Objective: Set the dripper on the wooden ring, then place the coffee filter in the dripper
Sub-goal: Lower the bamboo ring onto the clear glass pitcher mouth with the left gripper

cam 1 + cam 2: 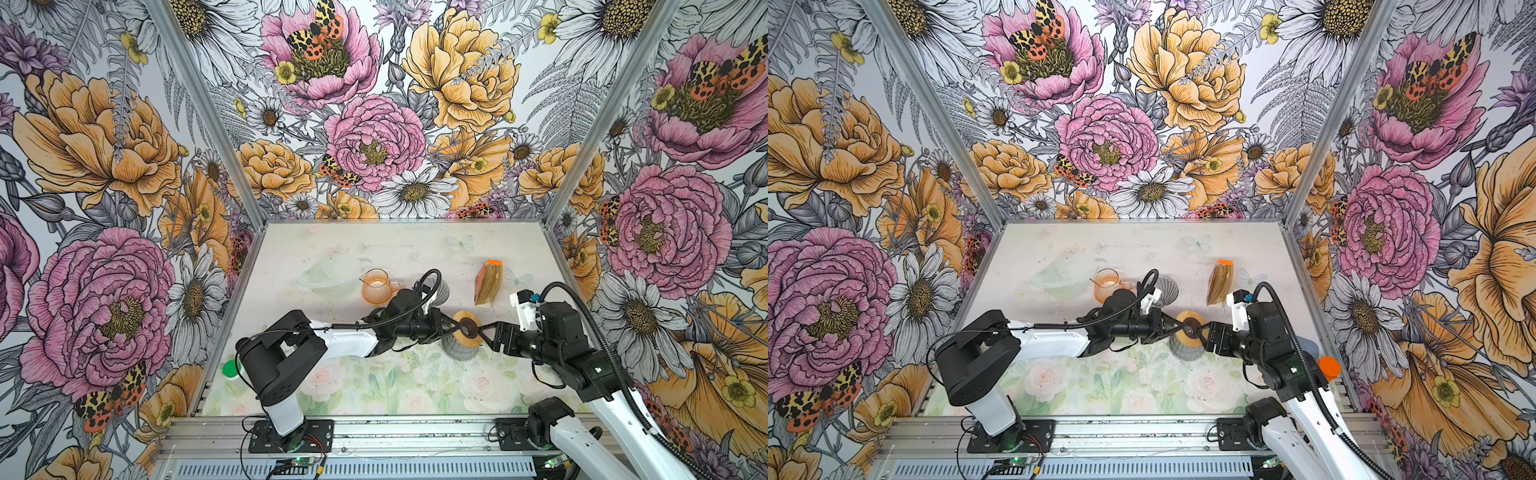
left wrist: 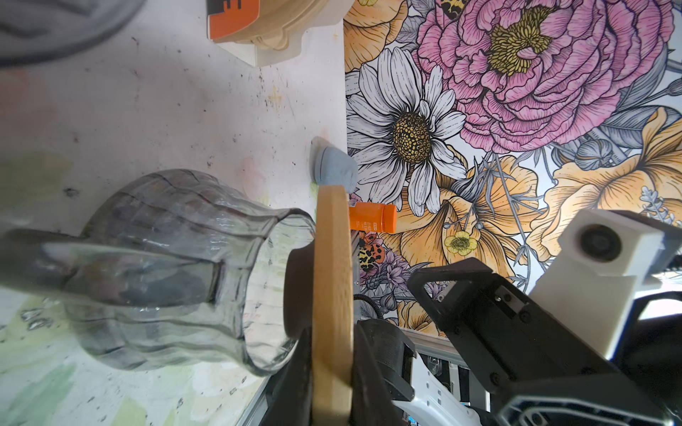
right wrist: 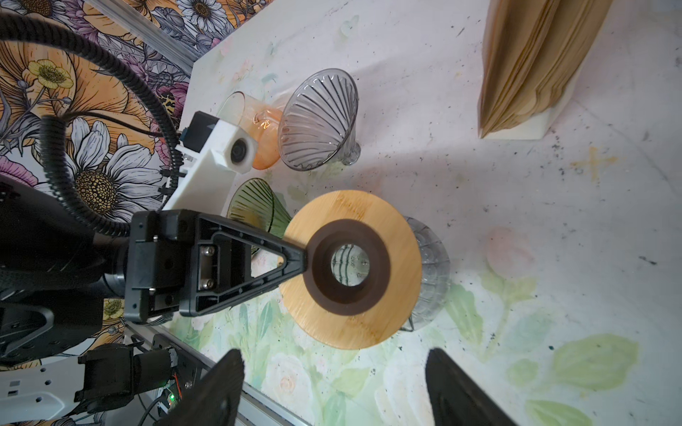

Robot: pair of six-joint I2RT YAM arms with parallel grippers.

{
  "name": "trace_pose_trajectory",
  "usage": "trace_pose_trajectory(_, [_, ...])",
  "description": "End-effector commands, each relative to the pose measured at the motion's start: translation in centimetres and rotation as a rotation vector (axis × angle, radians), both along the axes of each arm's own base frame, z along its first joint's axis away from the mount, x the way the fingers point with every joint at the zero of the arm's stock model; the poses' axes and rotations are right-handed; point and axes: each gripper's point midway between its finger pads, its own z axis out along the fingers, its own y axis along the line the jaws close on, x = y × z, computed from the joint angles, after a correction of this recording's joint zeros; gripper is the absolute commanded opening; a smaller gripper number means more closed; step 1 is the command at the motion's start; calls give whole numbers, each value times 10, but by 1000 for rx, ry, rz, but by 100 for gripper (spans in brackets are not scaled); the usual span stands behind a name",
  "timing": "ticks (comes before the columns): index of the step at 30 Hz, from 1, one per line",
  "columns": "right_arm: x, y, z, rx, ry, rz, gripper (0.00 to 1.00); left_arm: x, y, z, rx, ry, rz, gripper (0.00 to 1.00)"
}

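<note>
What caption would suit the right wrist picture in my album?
Left jaws pinch a wooden disc over a glass carafe; the smoky dripper and paper filters sit nearby.

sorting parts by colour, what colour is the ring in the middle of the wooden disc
The ring is dark brown; clearest in the right wrist view.
</note>
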Motion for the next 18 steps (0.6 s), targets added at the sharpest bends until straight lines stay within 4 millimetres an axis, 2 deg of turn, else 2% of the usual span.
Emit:
trace_pose_trajectory(1, [5, -6, -7, -30, 10, -30, 79, 11, -6, 18, -52, -32, 15, 12])
trace_pose_trajectory(7, [9, -11, -17, -59, 44, -64, 76, 10, -5, 11, -49, -14, 20, 15])
trace_pose_trajectory(18, [10, -11, -19, -66, 53, -63, 75, 14, 1, 0, -27, 6, 42, 26])
